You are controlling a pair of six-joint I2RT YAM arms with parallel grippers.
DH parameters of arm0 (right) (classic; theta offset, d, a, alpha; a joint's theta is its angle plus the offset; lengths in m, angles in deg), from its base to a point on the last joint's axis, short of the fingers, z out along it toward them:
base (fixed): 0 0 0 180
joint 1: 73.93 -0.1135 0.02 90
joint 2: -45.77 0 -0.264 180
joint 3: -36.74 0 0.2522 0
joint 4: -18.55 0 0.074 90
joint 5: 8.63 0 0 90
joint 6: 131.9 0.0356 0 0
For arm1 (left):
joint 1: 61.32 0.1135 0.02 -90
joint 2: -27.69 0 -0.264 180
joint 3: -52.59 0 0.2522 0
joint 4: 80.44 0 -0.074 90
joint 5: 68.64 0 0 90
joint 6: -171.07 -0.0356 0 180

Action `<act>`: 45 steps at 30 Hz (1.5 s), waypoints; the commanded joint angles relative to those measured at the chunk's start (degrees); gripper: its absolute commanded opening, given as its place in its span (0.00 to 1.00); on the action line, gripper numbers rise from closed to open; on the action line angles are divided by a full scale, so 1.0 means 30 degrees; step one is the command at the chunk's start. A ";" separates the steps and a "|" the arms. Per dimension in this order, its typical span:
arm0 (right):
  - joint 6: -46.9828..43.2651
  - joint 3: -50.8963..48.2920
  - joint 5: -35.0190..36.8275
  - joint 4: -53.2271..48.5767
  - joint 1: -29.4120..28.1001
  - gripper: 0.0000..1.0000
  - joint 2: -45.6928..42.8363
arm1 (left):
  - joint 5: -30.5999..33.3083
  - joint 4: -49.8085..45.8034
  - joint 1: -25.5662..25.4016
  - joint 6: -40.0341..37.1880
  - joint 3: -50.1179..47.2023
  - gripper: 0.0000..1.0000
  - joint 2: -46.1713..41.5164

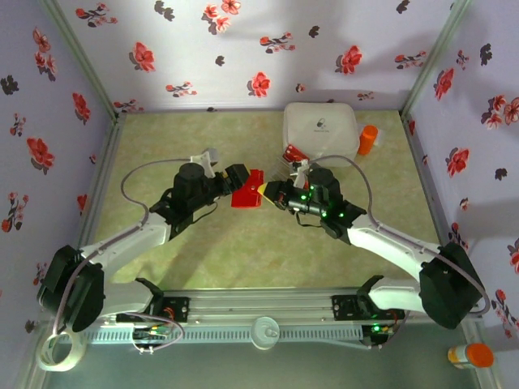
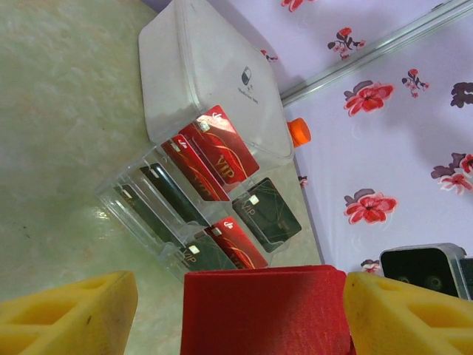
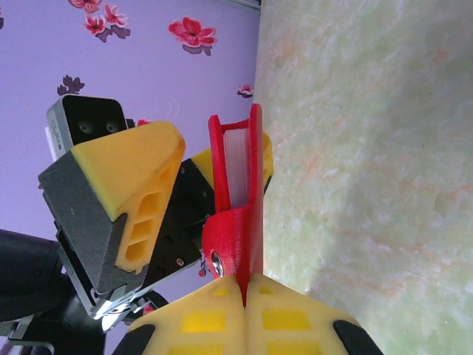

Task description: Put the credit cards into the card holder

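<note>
Above the middle of the pale green marbled worktop (image 1: 243, 267), the small red folding card holder (image 3: 230, 235) hangs in the air, its edge pinched in the closed right gripper (image 3: 244, 292). The left gripper (image 2: 240, 307) straddles it with jaws apart, one yellow finger against it and the other clear. Red and dark credit cards (image 2: 222, 148) sit in a clear plastic compartment tray (image 2: 129, 192) towards the far right corner, just beside a white square box (image 2: 199, 66).
</note>
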 commanded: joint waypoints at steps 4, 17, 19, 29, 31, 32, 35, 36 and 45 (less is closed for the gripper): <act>0.0558 0.0110 -0.0447 0.1559 0.0120 0.00 0.0437 | -0.0386 0.2370 -0.0119 0.0400 -0.0765 0.67 -0.0294; 0.1239 -0.0306 -0.0818 0.2982 0.0119 0.00 0.1148 | -0.0533 0.4509 -0.0119 0.0448 -0.1448 0.44 -0.0428; 0.1241 -0.0376 -0.0863 0.2978 0.0139 0.00 0.1201 | -0.0534 0.4733 -0.0103 0.0382 -0.1526 0.42 -0.0413; 0.1174 -0.0633 -0.1074 0.2924 0.0289 0.00 0.1202 | -0.0533 0.5239 0.0225 0.0159 -0.1849 0.43 -0.0754; 0.1156 -0.0642 -0.1141 0.2924 0.0348 0.00 0.1169 | -0.0755 0.5104 0.0417 0.0046 -0.1895 0.44 -0.0881; 0.1159 -0.0637 -0.1195 0.2917 0.0379 0.00 0.1162 | -0.0984 0.5011 0.0535 0.0014 -0.1902 0.44 -0.0929; 0.1123 -0.0627 -0.1331 0.2866 0.0439 0.00 0.1174 | -0.1939 0.4806 0.0973 0.0036 -0.1853 0.45 -0.0962; 0.1074 -0.0600 -0.1378 0.2847 0.0468 0.00 0.1175 | -0.2320 0.4747 0.1120 0.0083 -0.1832 0.45 -0.0907; 0.1077 -0.0483 -0.1609 0.2849 0.0527 0.00 0.1270 | -0.3869 0.4581 0.1284 0.0274 -0.1513 0.42 -0.0153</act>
